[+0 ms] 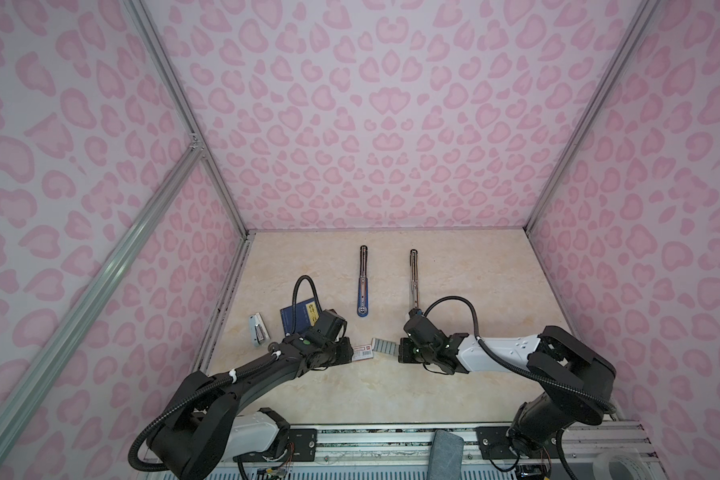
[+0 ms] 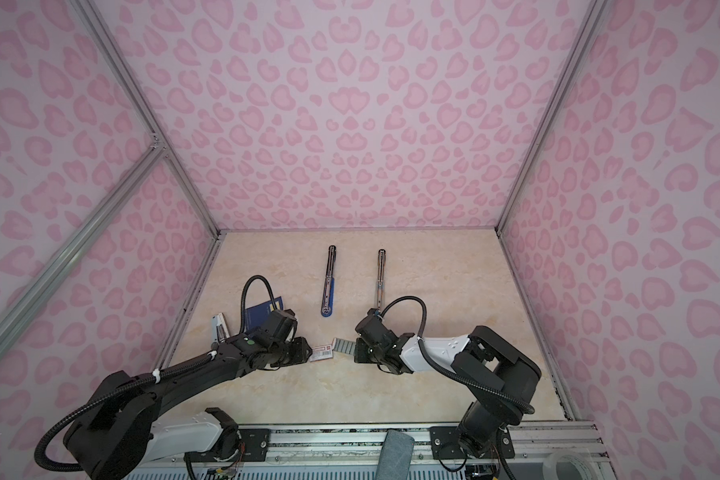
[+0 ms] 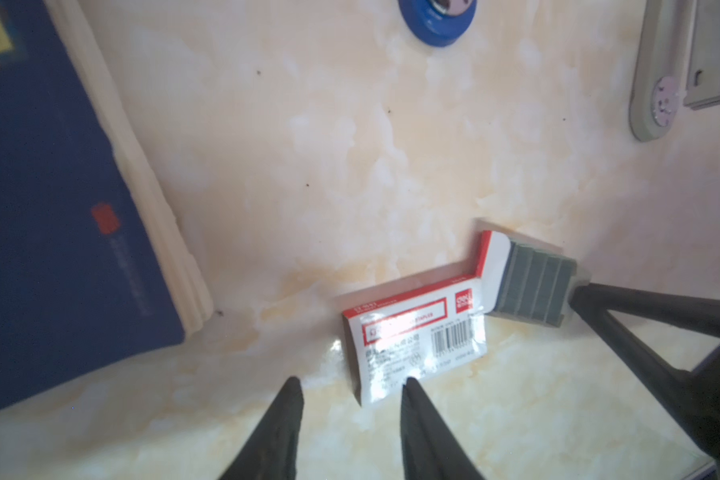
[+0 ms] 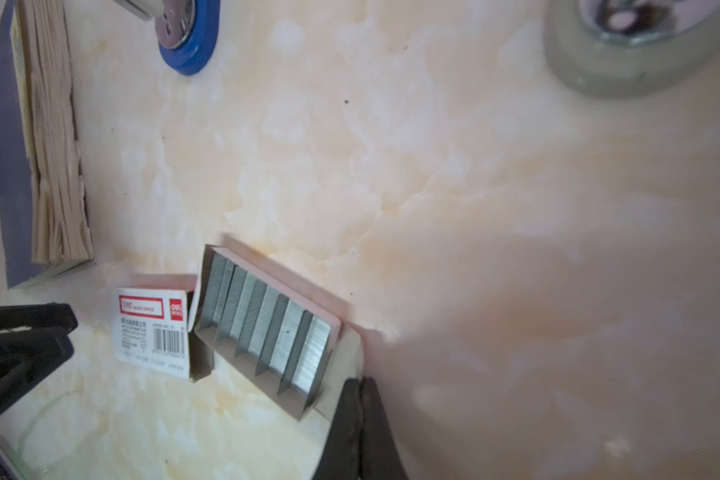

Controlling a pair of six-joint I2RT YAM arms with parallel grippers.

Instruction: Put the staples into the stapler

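A cream, marble-patterned tabletop [image 1: 350, 399] sits inside a booth with pink leopard-print walls, and two black-and-white robot arms reach in from the near edge.

The staples [image 4: 267, 328], a row of thin grey metal strips packed side by side, lie in a small pale cardboard tray [image 4: 344, 353] near the middle of the table, between the two grippers. The right gripper [image 4: 360, 384] is clenched on the tray's end flap, its two black fingers pressed together with the card between them.

Just beside the tray's other end lies a matchbox-sized white cardboard box [image 4: 150, 328] with a red label and a barcode, flat on the table. The tray sits at an angle to it. Their ends look to be touching, though the wrist views are too soft to be sure.

The left gripper [image 3: 350, 386] hovers at the far end of the white box with its jaws released. The two dark fingertips [image 3: 292, 399] stand apart, holding nothing, and one corner of the box lies near the other tip.

Farther back, two long staplers lie opened out flat, side by side and well apart from the staples: a blue-based metal stapler [image 1: 363, 286] and a grey metal stapler [image 1: 413, 276]. The right arm's wrist covers the near end of the grey one in both top views.

A dark blue booklet [image 1: 296, 318] with a yellow patch lies to the left, partly under the left arm's wrist.
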